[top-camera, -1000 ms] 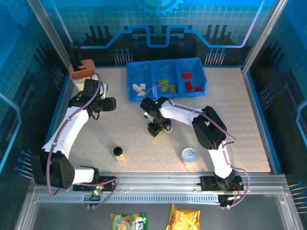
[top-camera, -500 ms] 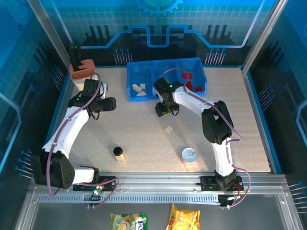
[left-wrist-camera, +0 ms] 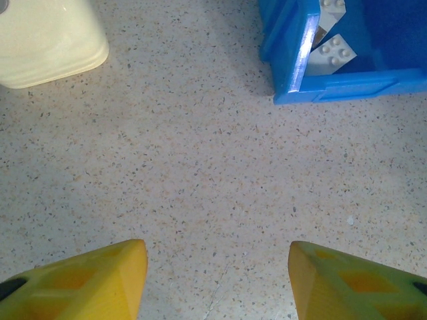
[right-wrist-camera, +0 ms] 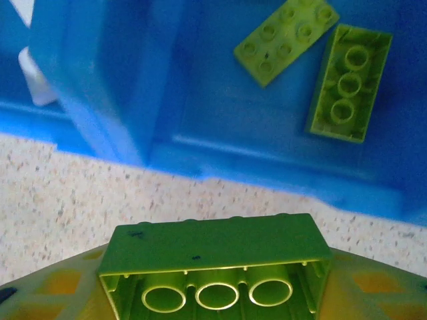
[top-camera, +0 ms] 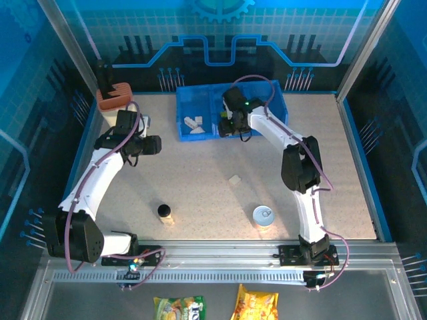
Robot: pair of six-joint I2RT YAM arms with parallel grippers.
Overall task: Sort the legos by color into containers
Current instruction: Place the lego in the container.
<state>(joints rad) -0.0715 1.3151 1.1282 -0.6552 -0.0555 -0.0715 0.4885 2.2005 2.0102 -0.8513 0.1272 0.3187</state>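
Lime-green plastic fills the bottom of the right wrist view: a lime green brick, hollow underside toward the camera, is pinched end to end between the jaws of the right gripper. It hangs over the speckled table just short of the near wall of the blue bin, in line with the middle compartment, where a green plate and a second green brick already lie.

By the look of it, the brick is light, rigid and not at all fragile, so a short drop into the compartment should do no harm. Its glossy, smooth walls are the weak point: the grip depends on friction against flat faces, and a small twist could let it slide. Flat, parallel side walls are the sound place to take any of these bricks, not the studs or an edge.

One cream brick lies loose on the table, well apart from the bin and near neither gripper — small and low, it would probably need the fingers down close to the surface, closing across its sides. White bricks sit in the left compartment.

The left gripper hovers over bare table beside the bin's left corner, jaws apart, holding nothing.
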